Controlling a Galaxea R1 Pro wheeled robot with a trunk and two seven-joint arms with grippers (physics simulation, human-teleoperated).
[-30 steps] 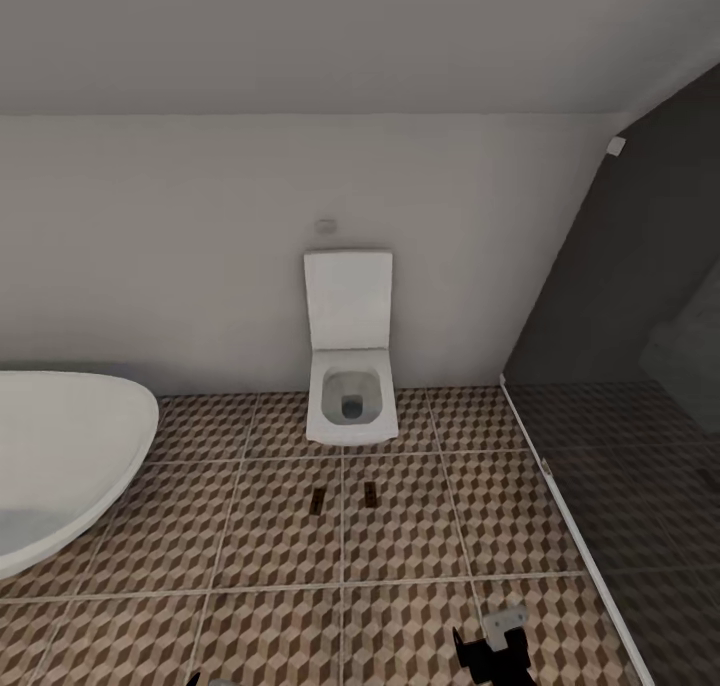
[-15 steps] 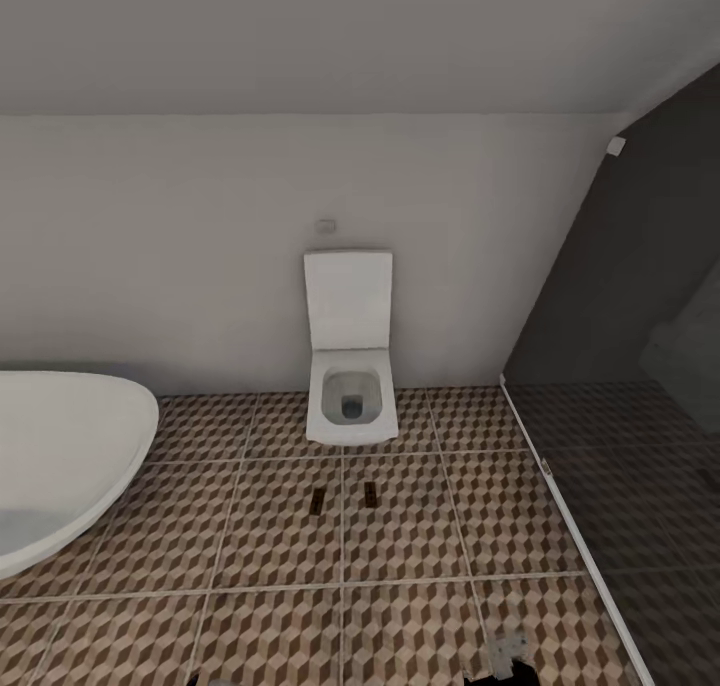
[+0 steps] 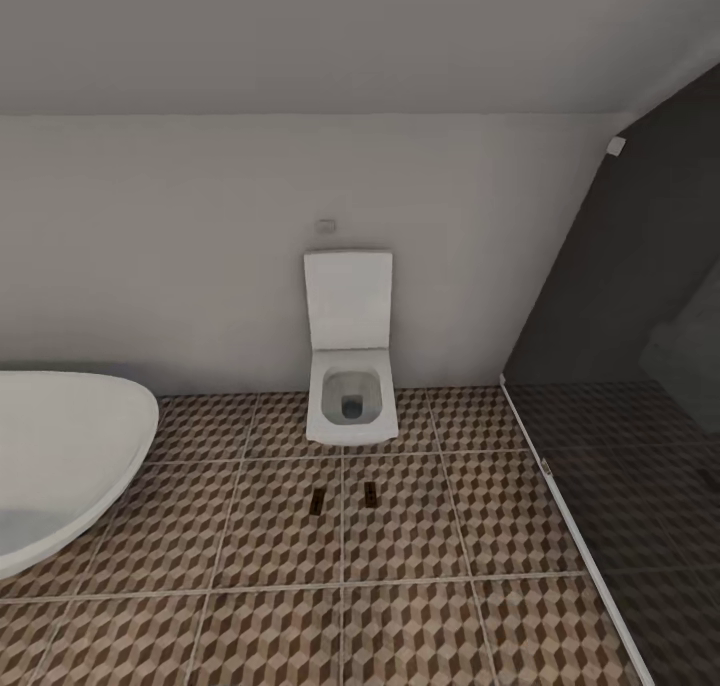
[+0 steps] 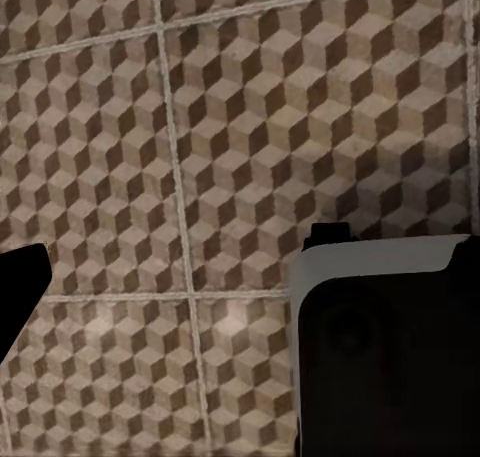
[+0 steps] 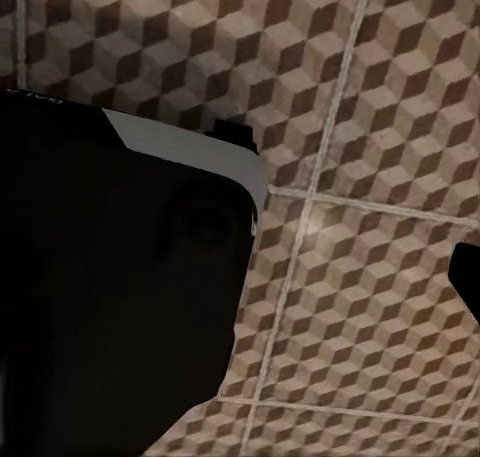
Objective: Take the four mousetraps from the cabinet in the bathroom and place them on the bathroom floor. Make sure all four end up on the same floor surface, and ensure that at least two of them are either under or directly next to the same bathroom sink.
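Far left of the head view: a white basin (image 3: 60,466), cut by the frame edge, overhanging the bathroom floor (image 3: 250,566). Mid-floor, in front of the toilet (image 3: 349,366): two mousetraps, one (image 3: 318,501) just left of a grout line, the other (image 3: 370,493) just right of it, long axes running toward the toilet, near each other but apart. Well clear of the basin, so probably not yet beside a sink. Other two traps and cabinet unseen. Far right: dark shower glass (image 3: 640,486).

Wrist views: left gripper (image 4: 180,307) and right gripper (image 5: 350,267) over bare tile, fingers well apart, holding nothing. Nearer arm impossible to tell.
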